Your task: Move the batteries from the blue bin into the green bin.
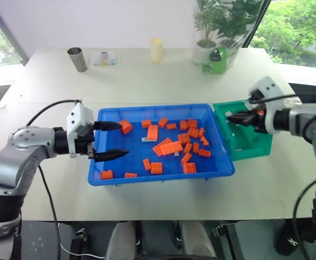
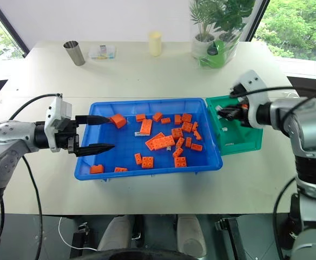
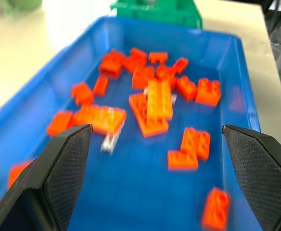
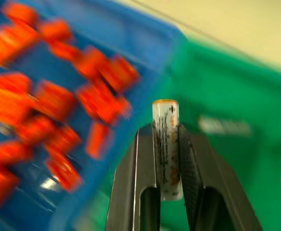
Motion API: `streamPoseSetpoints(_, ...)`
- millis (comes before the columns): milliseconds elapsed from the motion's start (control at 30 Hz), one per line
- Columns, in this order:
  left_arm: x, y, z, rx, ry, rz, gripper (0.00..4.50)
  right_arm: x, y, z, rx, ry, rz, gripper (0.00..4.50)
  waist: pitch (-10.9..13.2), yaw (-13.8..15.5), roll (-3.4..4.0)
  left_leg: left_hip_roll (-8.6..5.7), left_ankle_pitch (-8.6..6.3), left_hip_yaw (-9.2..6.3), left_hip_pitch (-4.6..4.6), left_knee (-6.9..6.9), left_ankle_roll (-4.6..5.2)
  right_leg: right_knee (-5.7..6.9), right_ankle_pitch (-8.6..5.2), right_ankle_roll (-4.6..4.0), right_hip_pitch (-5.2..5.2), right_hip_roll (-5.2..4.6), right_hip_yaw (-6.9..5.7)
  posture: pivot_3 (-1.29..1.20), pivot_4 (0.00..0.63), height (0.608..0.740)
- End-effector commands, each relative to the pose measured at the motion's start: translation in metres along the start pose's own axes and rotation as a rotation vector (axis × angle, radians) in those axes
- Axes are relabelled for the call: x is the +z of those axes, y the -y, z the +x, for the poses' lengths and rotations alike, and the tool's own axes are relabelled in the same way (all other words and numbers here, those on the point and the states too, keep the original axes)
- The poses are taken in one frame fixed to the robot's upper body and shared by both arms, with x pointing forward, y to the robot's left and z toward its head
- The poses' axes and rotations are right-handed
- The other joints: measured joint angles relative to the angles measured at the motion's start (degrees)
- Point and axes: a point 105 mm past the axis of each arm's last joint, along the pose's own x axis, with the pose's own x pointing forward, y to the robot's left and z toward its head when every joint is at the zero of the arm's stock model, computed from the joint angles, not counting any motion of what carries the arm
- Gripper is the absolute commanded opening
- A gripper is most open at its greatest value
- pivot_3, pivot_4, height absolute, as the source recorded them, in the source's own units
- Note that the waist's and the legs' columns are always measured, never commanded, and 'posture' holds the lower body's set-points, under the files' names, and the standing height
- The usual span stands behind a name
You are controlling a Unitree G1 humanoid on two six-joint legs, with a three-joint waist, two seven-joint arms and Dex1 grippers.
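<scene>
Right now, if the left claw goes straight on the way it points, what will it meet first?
Probably an orange brick: the open left claw points level across the blue bin, and that brick lies just off its upper finger. Depth is unclear, so it may pass above.

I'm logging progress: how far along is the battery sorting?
Done: one white battery seems to lie in the green bin. In hand: the right gripper holds a battery over that bin. Left: at least one battery remains among the bricks in the blue bin, where the left gripper waits open.
</scene>
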Motion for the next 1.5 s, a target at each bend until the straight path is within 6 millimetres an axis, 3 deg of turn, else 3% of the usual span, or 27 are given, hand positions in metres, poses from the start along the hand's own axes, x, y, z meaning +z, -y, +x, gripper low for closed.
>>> streamPoseSetpoints(33, 0.006, -0.004, -0.001, 0.014, 0.010, 0.039, 4.50, 0.003, 0.011, -0.003, -0.068, 0.047, -0.057, 2.03, 0.01, 0.06, 0.02, 0.00, 0.00, 0.00, 0.01, -0.01, 0.00, 0.03, 0.00, 0.00, 0.00, 0.01, 0.00, 0.00, 0.150, 0.736)
streamPoseSetpoints(167, 0.007, -0.003, -0.002, 0.020, 0.007, 0.042, 4.50, 0.010, 0.011, 0.002, -0.060, 0.078, -0.111, 4.04, 0.02, 0.31, 0.03, -0.01, 0.01, 0.00, 0.02, 0.02, 0.00, 0.04, 0.00, 0.00, 0.01, 0.00, 0.03, 0.00, 0.150, 0.736)
streamPoseSetpoints(267, 0.009, -0.001, -0.003, 0.029, 0.006, 0.046, 4.50, 0.038, -0.003, 0.008, 0.007, 0.158, -0.155, 4.04, 0.03, 0.19, 0.03, -0.02, 0.01, 0.02, 0.01, 0.03, 0.00, 0.01, 0.00, 0.00, 0.02, -0.05, 0.05, 0.00, 0.150, 0.736)
streamPoseSetpoints(367, 0.011, 0.002, -0.005, 0.044, 0.011, 0.048, 4.50, 0.075, -0.041, 0.024, 0.130, 0.241, -0.134, 4.04, 0.03, -0.76, 0.02, 0.00, 0.01, 0.02, 0.01, 0.03, 0.00, 0.05, 0.00, 0.01, -0.02, -0.01, 0.07, 0.00, 0.150, 0.736)
streamPoseSetpoints(433, 0.011, 0.004, -0.005, 0.047, 0.011, 0.047, 4.50, 0.088, -0.067, 0.034, 0.220, 0.254, -0.096, 4.04, 0.03, -1.08, 0.03, 0.06, 0.01, -0.07, 0.02, 0.03, 0.00, 0.14, 0.03, 0.06, -0.02, 0.05, 0.06, 0.00, 0.150, 0.736)
streamPoseSetpoints(600, 0.010, 0.007, -0.006, 0.056, 0.005, 0.044, 4.50, 0.089, -0.137, 0.063, 0.437, 0.174, 0.008, 4.04, 0.02, -0.43, 0.00, 0.02, 0.01, -0.20, -0.04, 0.01, 0.00, 0.44, 0.09, 0.17, -0.10, 0.00, -0.03, 0.00, 0.150, 0.736)
streamPoseSetpoints(667, 0.010, 0.008, -0.007, 0.061, 0.003, 0.042, 4.50, 0.084, -0.150, 0.072, 0.481, 0.128, 0.046, 4.04, 0.03, -0.38, 0.00, 0.02, 0.01, -0.17, -0.08, 0.05, 0.00, 0.49, 0.09, 0.17, -0.14, -0.07, -0.03, 0.00, 0.150, 0.736)
streamPoseSetpoints(900, 0.006, 0.012, -0.014, 0.087, -0.003, 0.032, 4.50, 0.062, -0.161, 0.095, 0.601, -0.026, 0.325, 4.04, 0.01, 0.45, -0.03, -0.02, 0.01, -0.17, -0.10, 0.14, -0.01, 0.46, 0.00, -0.01, -0.09, -0.18, -0.03, 0.00, 0.150, 0.736)
streamPoseSetpoints(1400, 0.006, 0.014, -0.017, 0.100, -0.010, 0.035, 4.50, 0.064, -0.161, 0.137, 0.578, -0.073, 0.591, 4.04, 0.01, 0.14, -0.02, -0.03, 0.01, -0.17, -0.08, 0.08, -0.01, 0.52, 0.06, 0.09, -0.14, -0.06, -0.06, 0.00, 0.150, 0.736)
streamPoseSetpoints(1500, 0.005, 0.014, -0.017, 0.098, -0.010, 0.034, 4.50, 0.065, -0.164, 0.140, 0.577, -0.068, 0.605, 3.15, 0.01, 0.09, -0.01, -0.03, 0.01, -0.18, -0.08, 0.08, -0.01, 0.52, 0.06, 0.10, -0.14, -0.06, -0.06, 0.00, 0.150, 0.736)
